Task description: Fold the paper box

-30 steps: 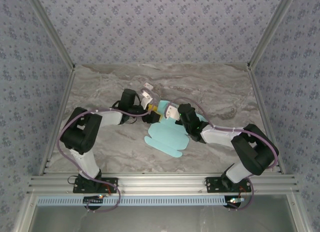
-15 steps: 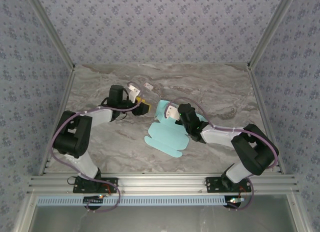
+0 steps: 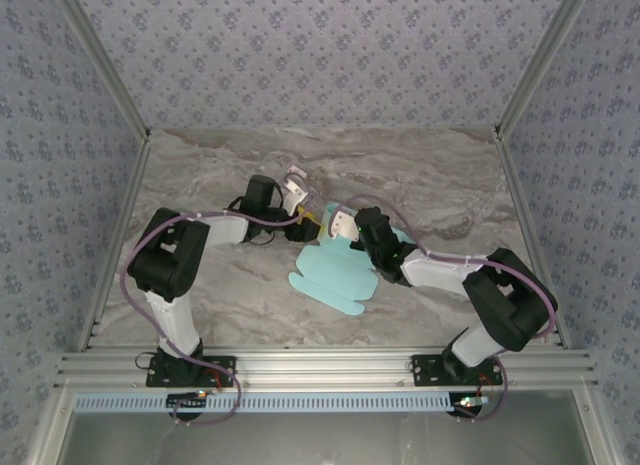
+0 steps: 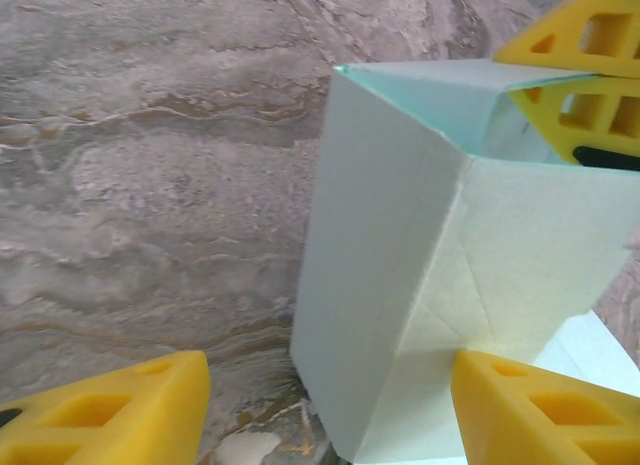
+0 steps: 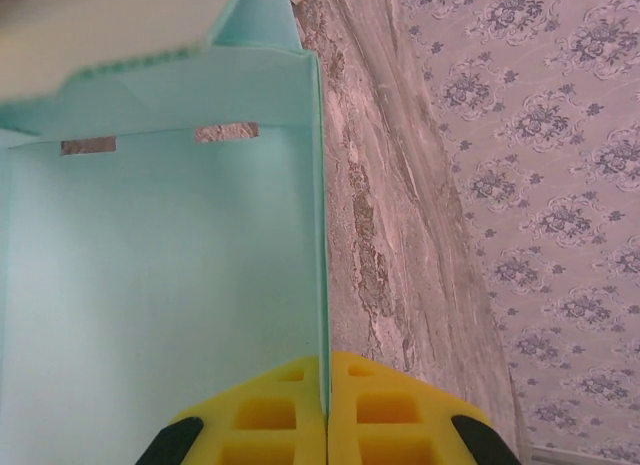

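Pale blue thin card die-cut paper box [image 3: 335, 275] lies mid-table on the grey marble-pattern table [image 3: 440, 185], slightly toward 6 o'clock of centre. Most of the sheet is flat, with rounded flaps running out toward 7 o'clock. One panel at its 12 o'clock end is folded up off the table.

Right gripper [image 3: 338, 228] reaches in from 4 o'clock to that raised panel. In the right wrist view its yellow fingers [image 5: 290, 410] are pressed together, pinching the panel's side edge, so the card stands upright between them. Two narrow slits [image 5: 225, 133] in the card show marble through them. The patterned wall [image 5: 540, 135] is at 3 o'clock in that view.

Left gripper [image 3: 308, 219] comes in from 9 o'clock, just beside the raised panel. In the left wrist view its yellow fingers [image 4: 110, 415] are spread, and the folded panel stands between them. The 4 o'clock finger is at the panel's lower corner; can't tell if it touches. The 8 o'clock finger is well apart from the card. The right gripper's fingers sit at 2 o'clock in that view, on the panel's top edge.
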Motion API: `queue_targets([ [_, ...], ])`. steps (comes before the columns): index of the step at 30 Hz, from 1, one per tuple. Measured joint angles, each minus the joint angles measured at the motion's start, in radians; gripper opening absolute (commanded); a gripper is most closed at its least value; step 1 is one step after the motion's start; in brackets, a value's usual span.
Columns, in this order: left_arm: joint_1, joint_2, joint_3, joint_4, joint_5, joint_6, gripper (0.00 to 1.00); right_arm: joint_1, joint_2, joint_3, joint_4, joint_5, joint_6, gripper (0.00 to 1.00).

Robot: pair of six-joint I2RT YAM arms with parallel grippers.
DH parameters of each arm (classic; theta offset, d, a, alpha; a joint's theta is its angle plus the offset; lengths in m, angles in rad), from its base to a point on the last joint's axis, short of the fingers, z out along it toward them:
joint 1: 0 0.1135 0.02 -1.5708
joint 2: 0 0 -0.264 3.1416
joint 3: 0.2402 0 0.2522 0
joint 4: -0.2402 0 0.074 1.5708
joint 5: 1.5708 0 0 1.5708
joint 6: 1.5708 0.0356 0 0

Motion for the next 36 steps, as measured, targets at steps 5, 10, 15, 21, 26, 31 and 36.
queue_targets([
  [5, -0.009, 0.014, 0.005, 0.016, 0.014, -0.005, 0.65, 0.001, 0.000, 0.000, -0.006, 0.001, 0.000, 0.00],
  [10, -0.013, 0.022, 0.006, 0.032, 0.019, -0.015, 0.67, 0.001, -0.002, 0.000, -0.010, 0.005, 0.000, 0.00],
  [15, -0.019, 0.027, 0.006, 0.054, 0.040, -0.016, 0.70, 0.002, -0.008, 0.000, -0.019, 0.006, -0.001, 0.00],
  [21, -0.024, 0.027, 0.006, 0.066, 0.058, -0.016, 0.69, 0.011, -0.009, 0.000, -0.018, 0.018, -0.013, 0.00],
  [26, -0.024, 0.032, 0.006, 0.074, 0.059, -0.016, 0.68, 0.020, -0.009, 0.000, -0.018, 0.032, -0.021, 0.00],
  [31, -0.038, 0.038, 0.006, 0.079, 0.005, -0.016, 0.69, 0.028, -0.009, 0.004, -0.024, 0.046, -0.032, 0.00],
  [36, -0.063, 0.038, 0.003, 0.106, -0.065, -0.016, 0.70, 0.037, -0.009, 0.017, -0.043, 0.074, -0.048, 0.00],
])
